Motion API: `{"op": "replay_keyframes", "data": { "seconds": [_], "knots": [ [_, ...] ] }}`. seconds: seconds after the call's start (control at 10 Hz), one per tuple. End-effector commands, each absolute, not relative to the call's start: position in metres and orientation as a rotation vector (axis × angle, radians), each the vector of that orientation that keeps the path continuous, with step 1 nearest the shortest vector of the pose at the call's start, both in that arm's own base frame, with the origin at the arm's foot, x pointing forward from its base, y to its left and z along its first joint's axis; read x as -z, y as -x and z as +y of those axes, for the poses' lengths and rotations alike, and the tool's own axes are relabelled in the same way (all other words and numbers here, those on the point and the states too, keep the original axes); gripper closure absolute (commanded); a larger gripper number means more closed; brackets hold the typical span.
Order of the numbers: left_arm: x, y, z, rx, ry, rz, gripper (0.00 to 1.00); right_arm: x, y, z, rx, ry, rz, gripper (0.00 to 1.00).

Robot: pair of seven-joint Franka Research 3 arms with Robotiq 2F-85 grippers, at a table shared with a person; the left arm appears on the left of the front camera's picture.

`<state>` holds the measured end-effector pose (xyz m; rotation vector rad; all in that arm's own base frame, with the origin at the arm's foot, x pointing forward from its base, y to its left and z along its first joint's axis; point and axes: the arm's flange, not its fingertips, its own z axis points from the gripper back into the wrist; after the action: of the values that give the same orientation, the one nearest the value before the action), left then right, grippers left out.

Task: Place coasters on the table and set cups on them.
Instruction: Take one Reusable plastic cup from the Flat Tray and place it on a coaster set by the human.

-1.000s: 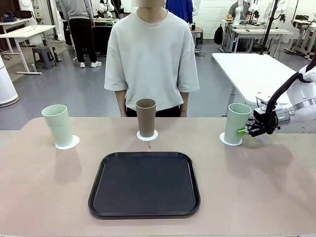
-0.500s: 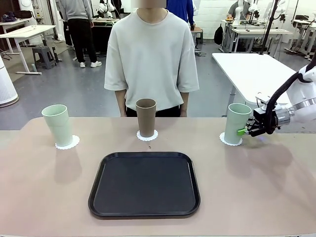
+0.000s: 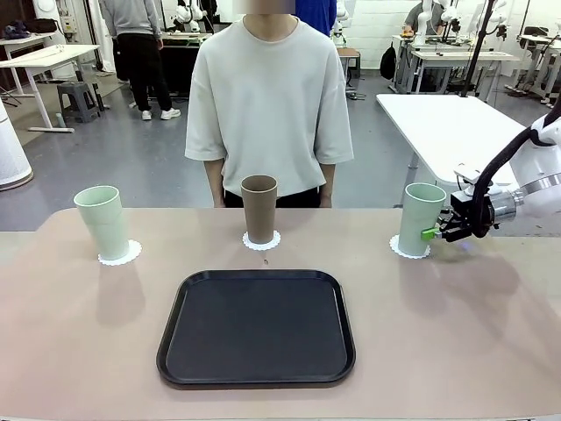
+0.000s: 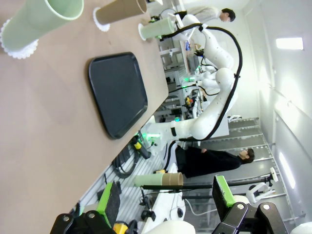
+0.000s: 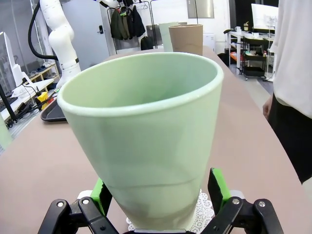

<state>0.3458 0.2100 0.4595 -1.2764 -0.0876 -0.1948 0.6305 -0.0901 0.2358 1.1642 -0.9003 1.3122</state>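
On the tan table (image 3: 456,333) three cups stand in a row, each on a white lacy coaster. The left pale green cup (image 3: 103,221) is on its coaster (image 3: 120,254). The brown cup (image 3: 259,209) rests on the middle coaster (image 3: 261,242). The right pale green cup (image 3: 421,219) sits on the right coaster (image 3: 407,250). My right gripper (image 3: 436,233) is open, level with this cup's lower part. In the right wrist view the cup (image 5: 146,131) stands between the green pads (image 5: 218,187) of that gripper (image 5: 158,204). My left gripper (image 4: 165,197) is open, holding nothing, well back from the table.
A black rounded tray (image 3: 257,326) lies at the middle of the near side. A person (image 3: 270,105) stands at the far edge behind the brown cup, one hand in sight. A white table (image 3: 447,123) stands beyond the right corner.
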Motion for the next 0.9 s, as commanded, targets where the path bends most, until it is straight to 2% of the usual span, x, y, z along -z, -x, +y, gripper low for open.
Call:
{"op": "replay_keyframes", "data": {
  "seconds": [0.0, 0.3, 0.8],
  "knots": [
    [-0.4626, -0.3451, 0.2070, 0.168, 1.277, -0.096, 0.00, -0.2377, -0.6392, -0.0949, -1.321, -1.148, -0.860, 0.00],
    [-0.4626, -0.3451, 0.2070, 0.168, 1.277, -0.096, 0.00, -0.2372, -0.6381, -0.0988, -1.319, -1.154, -0.838, 0.00],
    [-0.4626, -0.3451, 0.2070, 0.168, 1.277, -0.096, 0.00, -0.2370, -0.6314, -0.1001, -1.365, -1.269, -0.707, 0.00]
  ]
}}
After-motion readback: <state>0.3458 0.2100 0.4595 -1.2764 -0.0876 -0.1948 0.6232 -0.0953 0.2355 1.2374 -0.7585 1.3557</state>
